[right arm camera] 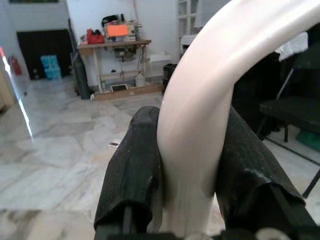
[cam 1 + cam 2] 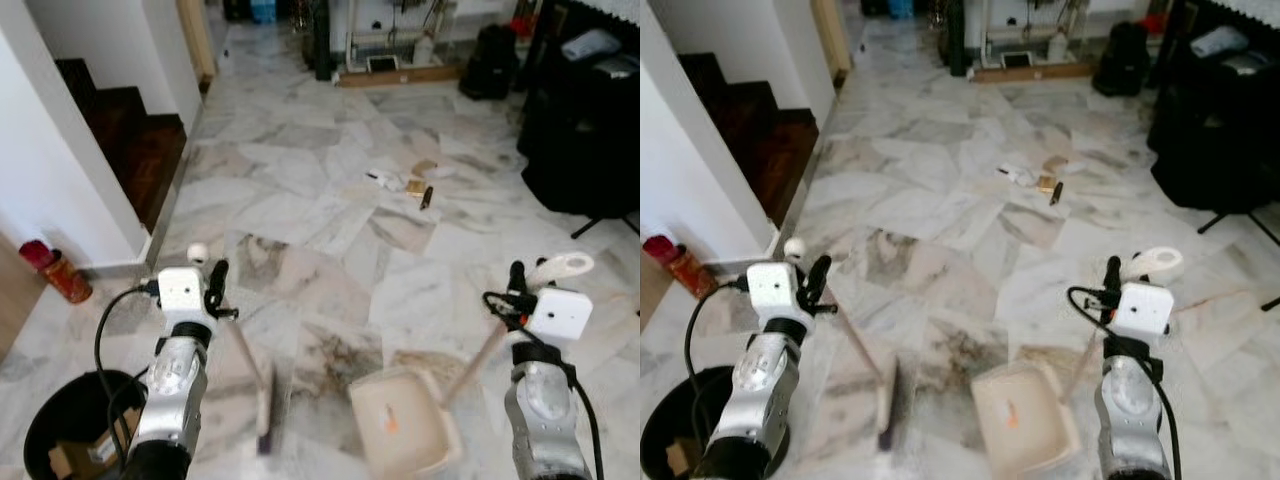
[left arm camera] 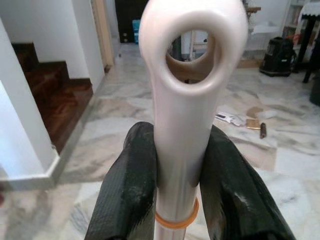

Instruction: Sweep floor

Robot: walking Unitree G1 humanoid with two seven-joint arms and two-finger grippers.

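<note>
- Your marble floor [image 2: 300,190] takes up most of the head views, with dark wooden stairs [image 2: 125,140] at the upper left of the frame and black furniture [image 2: 575,120] at the upper right.
- You have a black bin [image 2: 70,425] in the lower left corner, and a red bottle [image 2: 55,270] stands by the white wall at the left edge.
- Your dustpan [image 2: 405,420] lies on the floor at the lower centre, its handle rising to the right.
- Your right hand [image 1: 187,165] is clamped on that pale handle, both fingers [image 1: 130,170] pressed against it.
- Your broom [image 2: 262,395] rests its head on the floor just left of the dustpan.
- Your left hand [image 3: 182,175] grips the broom's handle just below its hanging loop.
- You see small litter [image 2: 405,185] on the floor above centre, well apart from the dustpan.
</note>
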